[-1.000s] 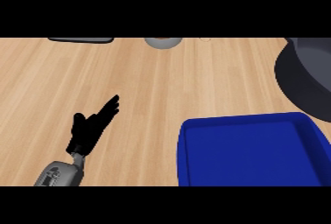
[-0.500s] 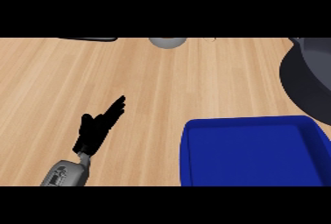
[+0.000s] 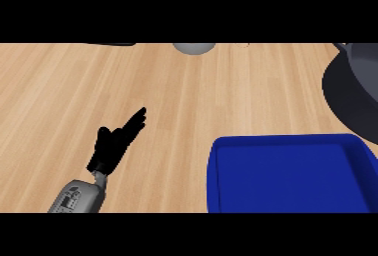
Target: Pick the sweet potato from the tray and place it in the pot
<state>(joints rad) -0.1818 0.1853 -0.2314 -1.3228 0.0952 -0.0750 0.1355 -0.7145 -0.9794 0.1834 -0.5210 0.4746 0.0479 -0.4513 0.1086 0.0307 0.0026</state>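
Light wooden bench (image 3: 184, 100) is carrying a blue plastic tray (image 3: 288, 175); sweet potato unseen, likely stiff; left hand (image 3: 114, 145) lying released.

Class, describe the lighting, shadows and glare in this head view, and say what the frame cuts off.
Head view: light is even, with no glare on the counter; the left hand casts no clear shadow; the tray is shaded only along its inner walls; the pot is cut by the right edge; no sweet potato shows.

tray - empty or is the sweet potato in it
Empty as far as shown: the blue tray shows only bare floor, no sweet potato. Its near edge is cut off.
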